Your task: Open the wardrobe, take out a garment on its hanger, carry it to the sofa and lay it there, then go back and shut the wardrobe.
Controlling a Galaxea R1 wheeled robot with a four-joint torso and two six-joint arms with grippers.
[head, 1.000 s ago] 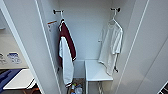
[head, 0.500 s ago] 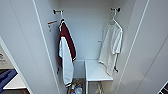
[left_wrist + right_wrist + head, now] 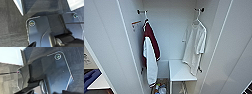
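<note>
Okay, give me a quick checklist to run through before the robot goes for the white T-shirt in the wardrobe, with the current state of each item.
1. Wardrobe open: ok, both doors stand wide and the inside shows.
2. T-shirt in sight: ok, it hangs on the right side, above the white shelf.
3. Hanger on its rod: ok, the hook sits over the right-hand peg near the top.
4. Right target chosen: ok, the maroon jacket hangs apart on the left side, not touching the T-shirt.
5. Claws ready: cannot tell, the wrist views do not show whether the fingers are open.
6. T-shirt free of snags: cannot tell, its lower hem hangs close to the shelf edge.
</note>
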